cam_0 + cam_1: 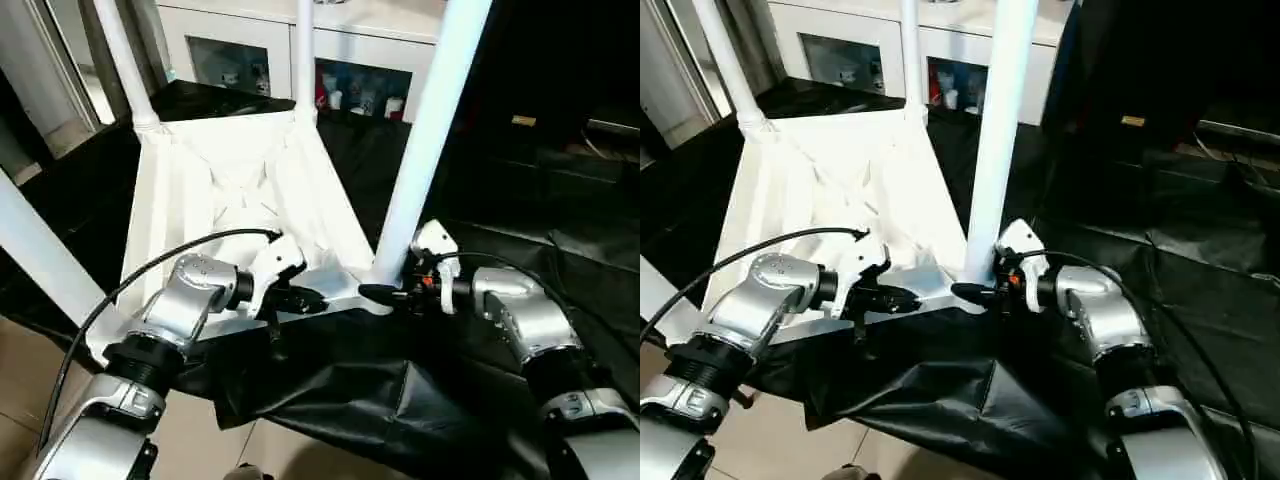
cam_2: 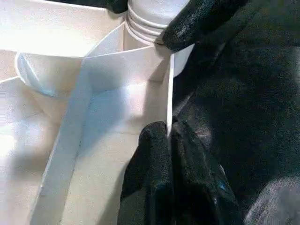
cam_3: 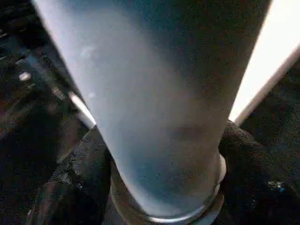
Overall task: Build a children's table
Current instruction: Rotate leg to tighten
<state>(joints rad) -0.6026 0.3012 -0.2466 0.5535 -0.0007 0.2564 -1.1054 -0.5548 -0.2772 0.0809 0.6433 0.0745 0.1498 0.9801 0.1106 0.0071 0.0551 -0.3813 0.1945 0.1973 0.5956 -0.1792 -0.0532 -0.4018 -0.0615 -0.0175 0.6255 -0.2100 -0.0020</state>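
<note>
Currently the black-draped worktop (image 1: 520,260) carries the children's table (image 1: 230,190) upside down, legs upward, before a glass-door cabinet (image 1: 300,60). Left gripper (image 1: 300,298) jaws pinch its near rim; right gripper (image 1: 385,293) jaws straddle the near leg (image 1: 425,130).

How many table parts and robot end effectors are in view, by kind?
Table legs: 4
Tabletop: 1
End effectors: 2
Total: 7
</note>
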